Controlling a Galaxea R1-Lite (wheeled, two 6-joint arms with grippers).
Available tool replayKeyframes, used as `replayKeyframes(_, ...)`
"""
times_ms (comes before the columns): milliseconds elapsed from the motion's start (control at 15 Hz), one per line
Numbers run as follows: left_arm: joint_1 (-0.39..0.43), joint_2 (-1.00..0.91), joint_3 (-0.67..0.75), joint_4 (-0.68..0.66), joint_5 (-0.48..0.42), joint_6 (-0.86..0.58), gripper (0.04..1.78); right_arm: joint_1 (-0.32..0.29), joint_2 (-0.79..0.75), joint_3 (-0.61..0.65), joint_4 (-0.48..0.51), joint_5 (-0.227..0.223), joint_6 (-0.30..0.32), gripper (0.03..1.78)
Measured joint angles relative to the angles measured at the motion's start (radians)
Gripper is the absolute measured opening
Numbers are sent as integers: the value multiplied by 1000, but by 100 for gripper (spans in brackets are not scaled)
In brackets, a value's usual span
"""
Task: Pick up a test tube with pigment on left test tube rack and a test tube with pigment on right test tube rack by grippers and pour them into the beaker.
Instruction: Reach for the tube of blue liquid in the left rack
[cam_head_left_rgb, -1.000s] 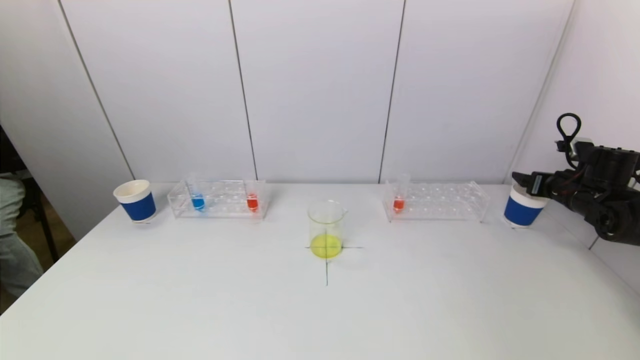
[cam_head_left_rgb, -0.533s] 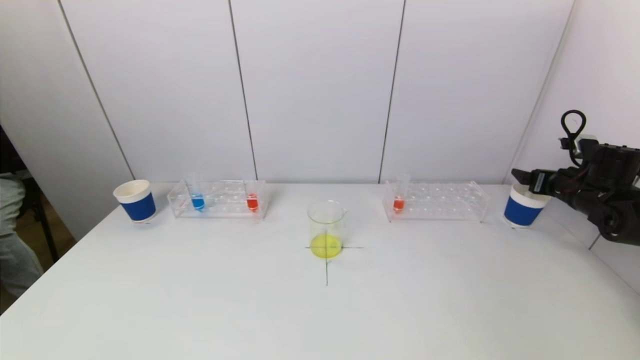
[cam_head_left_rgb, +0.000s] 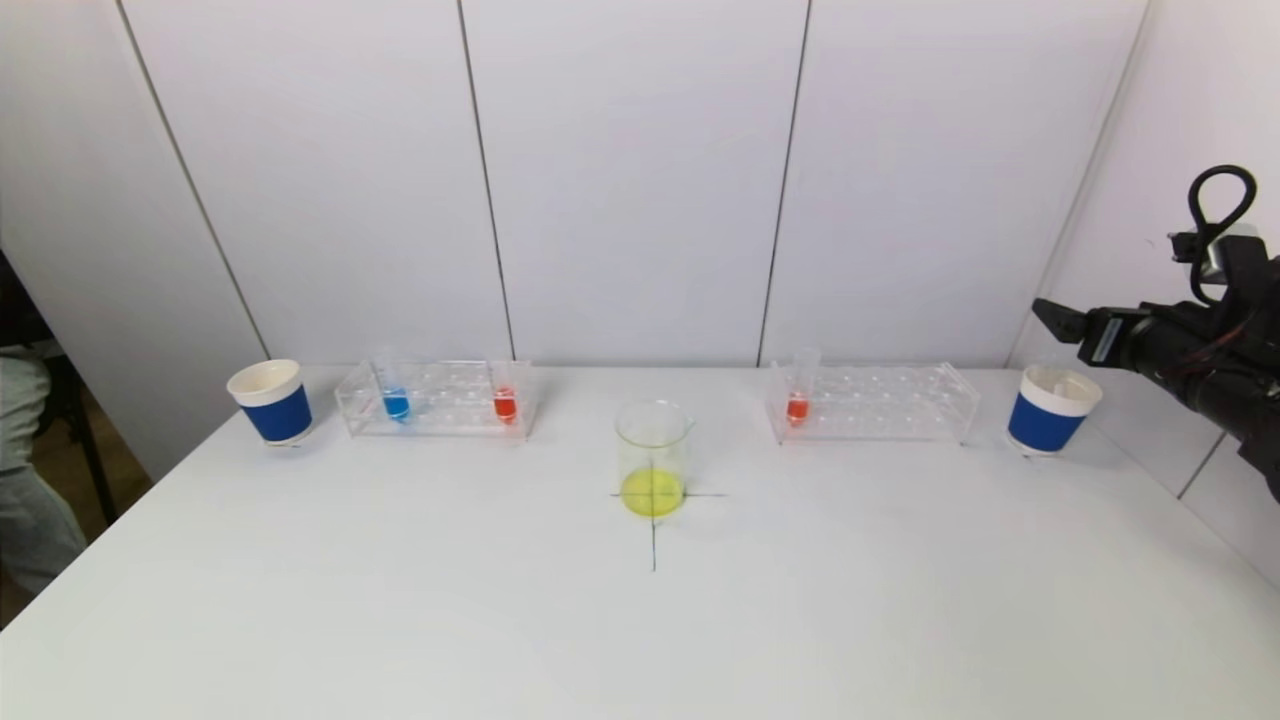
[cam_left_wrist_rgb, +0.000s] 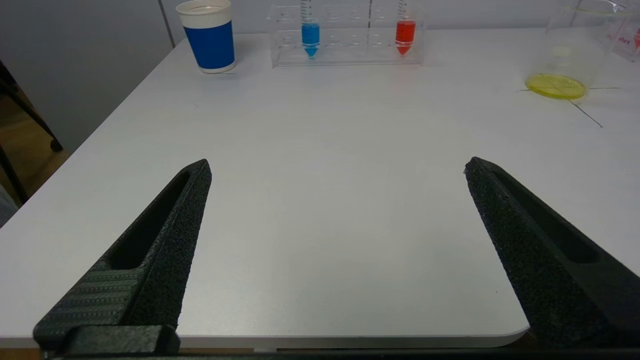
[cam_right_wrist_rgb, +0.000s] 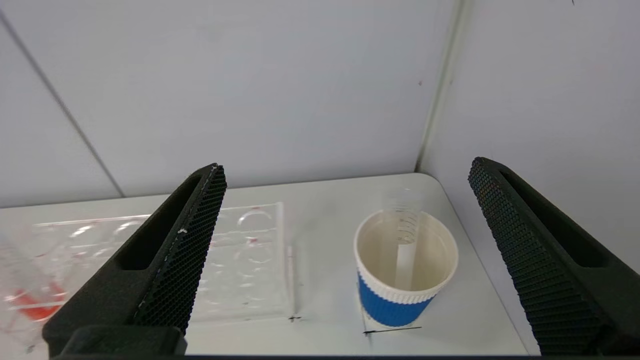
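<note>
The table (cam_head_left_rgb: 400, 600) is smooth, matt white. Both racks (cam_head_left_rgb: 440, 398) (cam_head_left_rgb: 872, 402) are clear glossy plastic, the beaker (cam_head_left_rgb: 653, 458) clear glass (or plastic; hard to tell). The right paper cup (cam_right_wrist_rgb: 406, 270) is ribbed. Gripper fingers (cam_right_wrist_rgb: 165, 260) look black, rough-textured.

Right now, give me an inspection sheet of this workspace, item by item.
Surface: white table with a black cross mark under the beaker.
Job's things: beaker at centre holds yellow liquid; left rack holds a blue tube and a red tube; right rack holds one red tube.
Clutter: blue paper cup left of the left rack; second blue cup right of the right rack, with an empty tube standing inside.
Grippers: right end effector open, raised above the second cup; left end effector open, raised over the table's near edge.
Cables: black loop on the right arm.
Surroundings: white panelled wall; a person's clothing at the far left edge.
</note>
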Motion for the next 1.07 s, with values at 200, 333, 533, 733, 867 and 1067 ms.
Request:
replayKeyframes(200, 0, 0, 0, 0, 0, 0, 177, 64, -156, 104, -1, -2, 13, 176)
replayKeyframes(333, 0, 0, 0, 0, 0, 0, 177, 106, -261, 177, -1, -5, 17, 176)
replayKeyframes(533, 0, 0, 0, 0, 0, 0, 177, 141, -399, 286, 0, -9, 18, 176)
replayKeyframes(733, 0, 0, 0, 0, 0, 0, 177, 153, -517, 390, 0, -5, 21, 176)
replayKeyframes(867, 0, 0, 0, 0, 0, 0, 177, 154, -586, 440, 5, -5, 21, 176)
replayKeyframes(1067, 0, 0, 0, 0, 0, 0, 177, 156, -684, 519, 8, -2, 18, 176)
